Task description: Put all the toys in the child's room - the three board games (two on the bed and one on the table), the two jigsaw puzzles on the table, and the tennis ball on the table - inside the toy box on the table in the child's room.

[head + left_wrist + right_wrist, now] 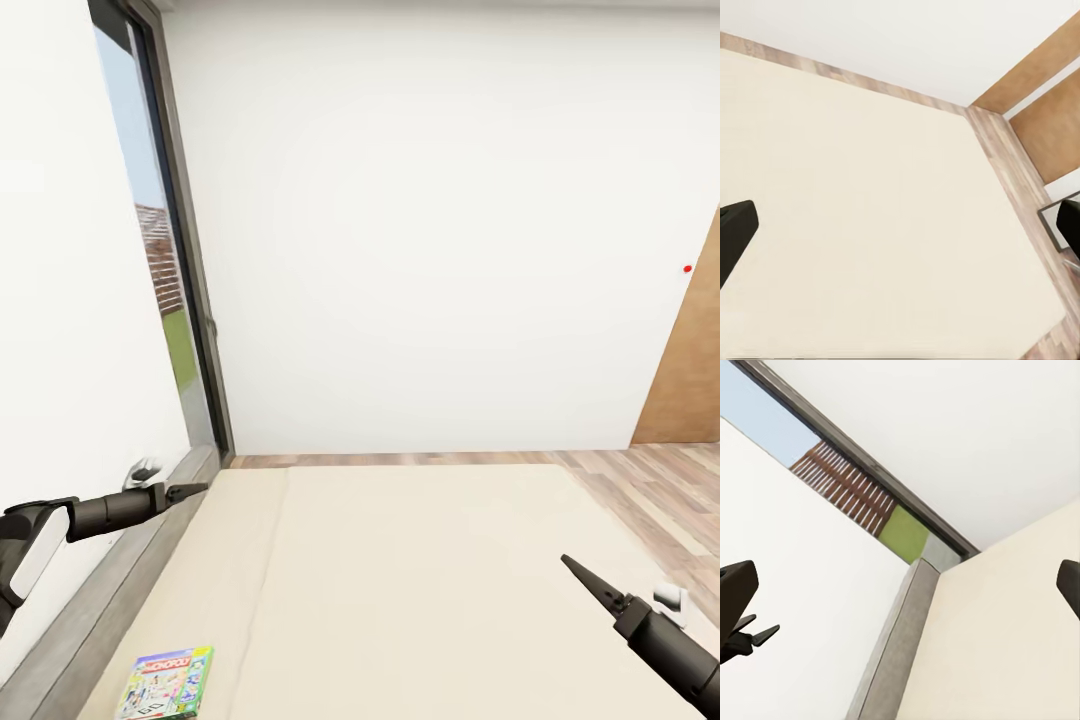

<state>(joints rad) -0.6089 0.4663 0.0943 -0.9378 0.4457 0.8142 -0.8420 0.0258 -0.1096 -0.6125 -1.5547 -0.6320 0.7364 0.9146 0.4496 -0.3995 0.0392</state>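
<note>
You're early in the job: both end effectors, left (187,491) and right (578,573), hang empty with fingers spread wide over the bed (420,580), the green Monopoly board game (166,683) lying untouched below and just inboard of the left one.

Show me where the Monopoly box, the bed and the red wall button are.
Monopoly box (167,682): head view, middle of its printed lid.
Bed (420,580): head view, bare mattress top.
Red wall button (687,268): head view, its centre.
</note>
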